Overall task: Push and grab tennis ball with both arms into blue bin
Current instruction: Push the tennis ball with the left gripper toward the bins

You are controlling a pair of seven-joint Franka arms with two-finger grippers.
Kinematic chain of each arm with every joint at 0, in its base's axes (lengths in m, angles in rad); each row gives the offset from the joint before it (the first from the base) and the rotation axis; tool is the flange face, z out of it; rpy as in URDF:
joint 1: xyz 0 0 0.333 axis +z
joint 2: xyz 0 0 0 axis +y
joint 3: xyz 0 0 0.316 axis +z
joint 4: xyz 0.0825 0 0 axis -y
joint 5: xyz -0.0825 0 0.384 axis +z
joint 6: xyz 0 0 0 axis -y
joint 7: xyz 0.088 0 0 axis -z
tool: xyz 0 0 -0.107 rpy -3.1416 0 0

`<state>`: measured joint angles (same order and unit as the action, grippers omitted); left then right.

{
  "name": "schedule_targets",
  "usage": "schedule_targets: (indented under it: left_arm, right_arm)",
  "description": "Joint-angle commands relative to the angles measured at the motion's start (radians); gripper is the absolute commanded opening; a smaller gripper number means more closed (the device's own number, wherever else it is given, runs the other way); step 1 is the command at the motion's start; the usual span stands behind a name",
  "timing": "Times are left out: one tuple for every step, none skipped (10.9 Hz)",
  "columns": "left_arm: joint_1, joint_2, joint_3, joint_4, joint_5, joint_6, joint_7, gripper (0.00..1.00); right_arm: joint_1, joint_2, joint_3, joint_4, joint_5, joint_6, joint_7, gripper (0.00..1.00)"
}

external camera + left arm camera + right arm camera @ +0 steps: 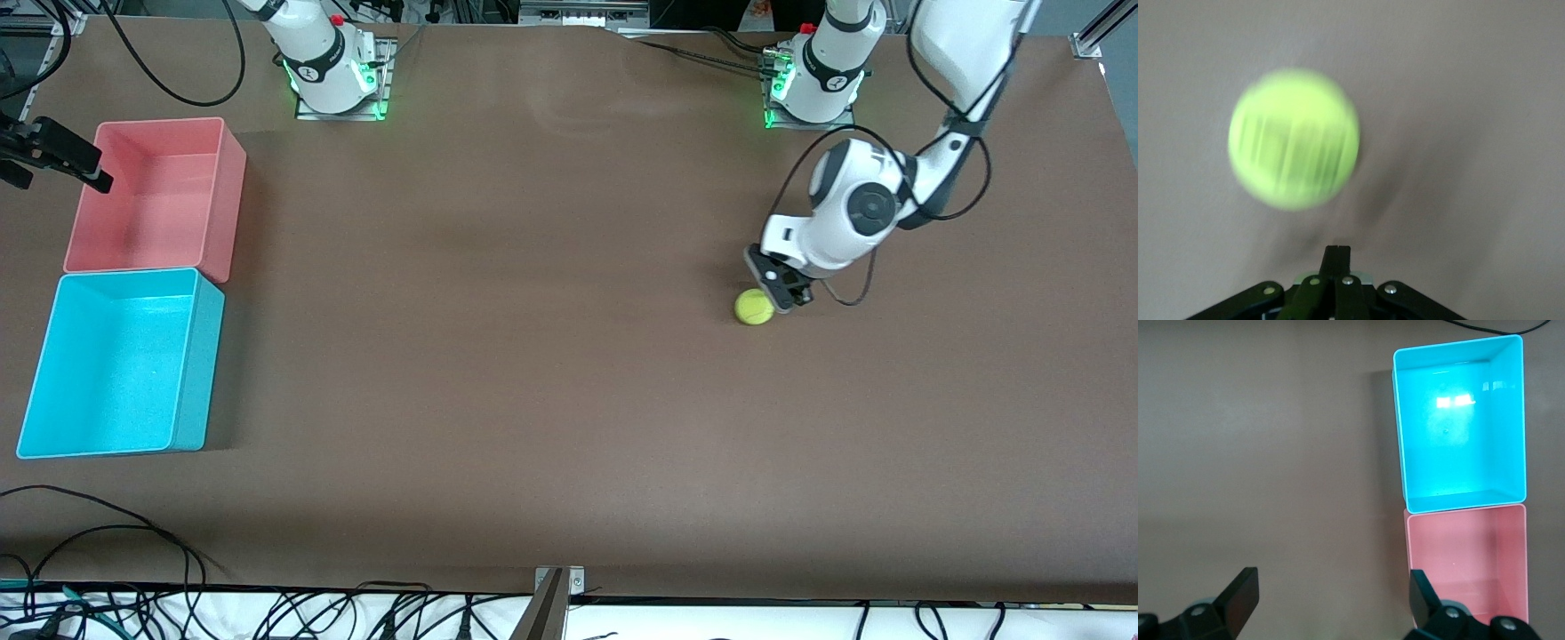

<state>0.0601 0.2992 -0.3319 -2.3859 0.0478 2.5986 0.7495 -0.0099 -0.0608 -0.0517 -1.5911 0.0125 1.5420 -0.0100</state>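
The tennis ball [754,307] lies on the brown table toward the left arm's end. My left gripper [776,293] is down at the table right beside the ball, on its left-arm side, fingers shut and empty. In the left wrist view the ball [1295,139] shows blurred, a short gap ahead of the shut gripper [1337,251]. The blue bin [182,373] stands empty at the right arm's end and also shows in the right wrist view [1399,420]. My right gripper [1331,580] is open and empty, held high by the bins [67,178].
A pink bin [227,191], empty, touches the blue bin on the side farther from the front camera; it also shows in the right wrist view [1458,513]. Wide bare brown table lies between ball and bins. Cables run along the table's near edge [267,604].
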Motion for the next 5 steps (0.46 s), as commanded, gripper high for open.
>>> schedule_targets:
  left_arm:
    - [0.024,-0.018,0.011,-0.001,0.029,-0.002,-0.007,0.00]
    - [0.029,-0.022,0.011,-0.001,0.027,-0.005,0.008,0.00]
    - [0.032,-0.029,0.011,-0.002,0.027,-0.008,0.019,0.00]
    - [0.035,-0.037,0.013,-0.006,0.027,-0.009,0.028,0.00]
    - [0.036,-0.038,0.013,-0.007,0.027,-0.017,0.033,0.00]
  right_arm:
    - [-0.004,-0.010,0.001,-0.001,0.021,-0.011,0.008,1.00]
    - [-0.004,-0.008,0.001,-0.001,0.020,-0.010,0.008,1.00]
    - [-0.004,-0.008,0.001,-0.001,0.020,-0.011,0.008,1.00]
    - [-0.002,-0.004,0.003,-0.003,0.020,-0.008,0.007,1.00]
    - [-0.001,0.007,0.003,-0.003,0.020,0.003,0.005,1.00]
